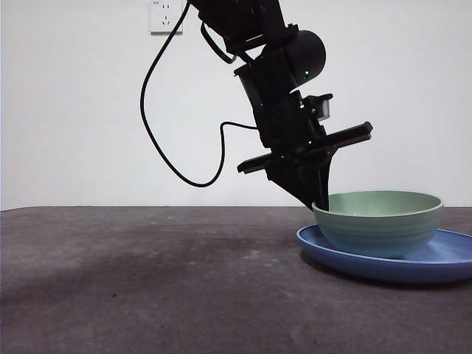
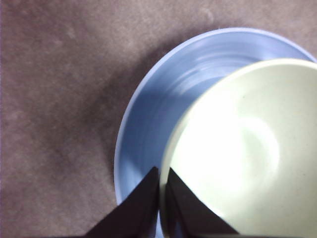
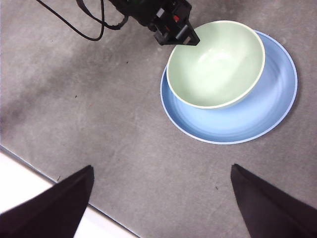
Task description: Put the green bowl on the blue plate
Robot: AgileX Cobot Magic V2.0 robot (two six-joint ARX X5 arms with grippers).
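Observation:
The pale green bowl [image 1: 380,221] sits in the blue plate [image 1: 450,262] at the right of the front view, off-centre toward the arm. My left gripper [image 1: 321,203] comes down from above and is shut on the bowl's rim. The left wrist view shows one jaw outside and one inside the green bowl [image 2: 247,148], over the blue plate [image 2: 148,119]. My right gripper [image 3: 161,168] hangs high and open, well away from the green bowl [image 3: 215,62] and the blue plate [image 3: 237,121]. That view also shows the left gripper [image 3: 181,35] at the rim.
The table top [image 1: 147,280] is dark grey and matte. A black cable [image 1: 158,140] loops down from the left arm. A wall socket [image 1: 166,16] is on the white wall behind. The table's edge [image 3: 49,176] runs beside the right gripper.

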